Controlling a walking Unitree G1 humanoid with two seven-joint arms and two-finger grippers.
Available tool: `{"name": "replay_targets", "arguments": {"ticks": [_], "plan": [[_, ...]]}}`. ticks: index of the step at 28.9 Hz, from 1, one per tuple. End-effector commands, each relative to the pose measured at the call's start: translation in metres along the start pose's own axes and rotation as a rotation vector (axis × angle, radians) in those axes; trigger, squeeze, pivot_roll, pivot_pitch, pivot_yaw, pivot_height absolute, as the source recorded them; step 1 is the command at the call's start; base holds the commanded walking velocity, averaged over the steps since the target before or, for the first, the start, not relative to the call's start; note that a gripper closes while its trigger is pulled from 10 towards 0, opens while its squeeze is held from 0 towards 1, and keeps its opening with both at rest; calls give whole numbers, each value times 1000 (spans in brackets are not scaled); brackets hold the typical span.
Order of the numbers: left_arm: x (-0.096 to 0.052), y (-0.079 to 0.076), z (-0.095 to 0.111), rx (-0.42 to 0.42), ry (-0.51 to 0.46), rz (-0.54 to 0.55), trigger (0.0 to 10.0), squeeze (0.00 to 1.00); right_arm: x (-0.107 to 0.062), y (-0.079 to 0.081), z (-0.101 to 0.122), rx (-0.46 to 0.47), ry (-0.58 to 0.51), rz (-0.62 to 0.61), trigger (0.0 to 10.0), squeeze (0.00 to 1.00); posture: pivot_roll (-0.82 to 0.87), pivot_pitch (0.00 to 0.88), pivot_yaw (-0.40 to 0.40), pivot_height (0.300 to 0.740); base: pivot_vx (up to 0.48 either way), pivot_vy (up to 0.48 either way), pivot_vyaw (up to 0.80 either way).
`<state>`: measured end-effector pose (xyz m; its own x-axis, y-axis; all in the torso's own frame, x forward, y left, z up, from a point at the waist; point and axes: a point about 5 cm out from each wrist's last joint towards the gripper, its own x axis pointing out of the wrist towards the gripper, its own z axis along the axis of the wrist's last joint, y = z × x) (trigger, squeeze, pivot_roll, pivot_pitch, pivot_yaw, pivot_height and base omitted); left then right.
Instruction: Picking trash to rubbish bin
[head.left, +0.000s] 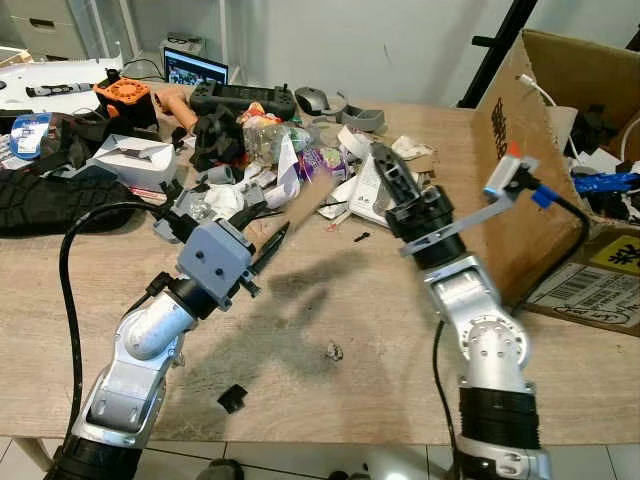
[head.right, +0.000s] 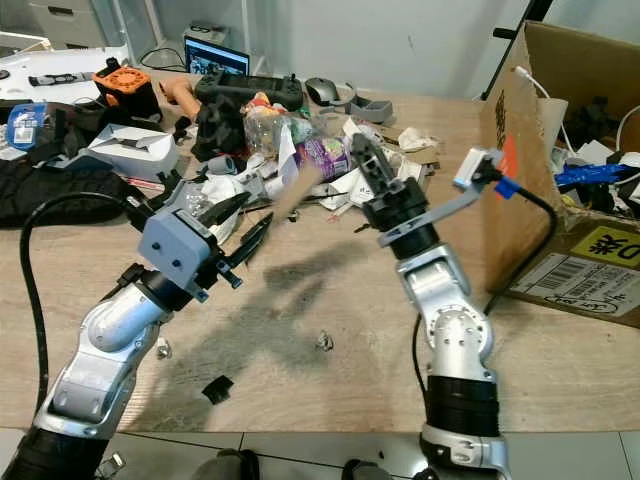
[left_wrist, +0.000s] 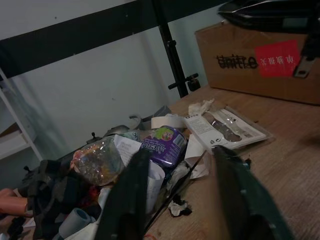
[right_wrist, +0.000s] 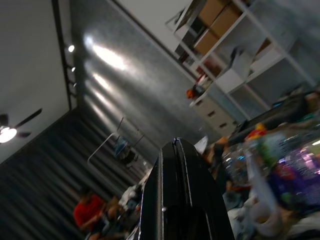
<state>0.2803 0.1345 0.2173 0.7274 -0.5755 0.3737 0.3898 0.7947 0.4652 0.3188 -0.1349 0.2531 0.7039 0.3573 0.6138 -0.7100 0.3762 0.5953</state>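
Bare table (head.left: 330, 300) lies open between both arms; the litter pile (head.left: 290, 160) blocks the far side, the cardboard box (head.left: 560, 160) the right.

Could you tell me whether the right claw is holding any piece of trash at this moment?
No, the right claw has its two black fingers pressed together with nothing between them, raised above the trash pile.

- Before you on the surface (head.left: 350, 300), a heap of trash (head.left: 290, 160) lies at the middle and far side; a cardboard box (head.left: 540, 150) stands at your right edge, open side up
- Your left tool (head.left: 265, 235) hangs over the heap's near left edge, fingers apart; your right tool (head.left: 385, 165) sits between heap and box, fingers pressed together
- Behind the heap lies a game controller (head.left: 243, 97), a laptop (head.left: 195, 68) further back; small scraps (head.left: 333, 350) lie near you
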Motion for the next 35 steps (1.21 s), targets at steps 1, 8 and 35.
{"name": "replay_targets", "arguments": {"ticks": [1,8,35], "plan": [[-1,-2,-2,-1,5,-1,10000,1000,0,-3,8,-5,-29,-2,0,0,48,218,-53,740,0,0,0],[-3,4,-8,70,63,36,10000,122,8,-9,47,-125,-99,5,0,0,50,221,-54,740,0,0,0],[-11,7,-33,-64,304,79,10000,0,-43,-34,-75,-646,671,93,10000,1000,50,233,-55,740,0,0,0]]}}
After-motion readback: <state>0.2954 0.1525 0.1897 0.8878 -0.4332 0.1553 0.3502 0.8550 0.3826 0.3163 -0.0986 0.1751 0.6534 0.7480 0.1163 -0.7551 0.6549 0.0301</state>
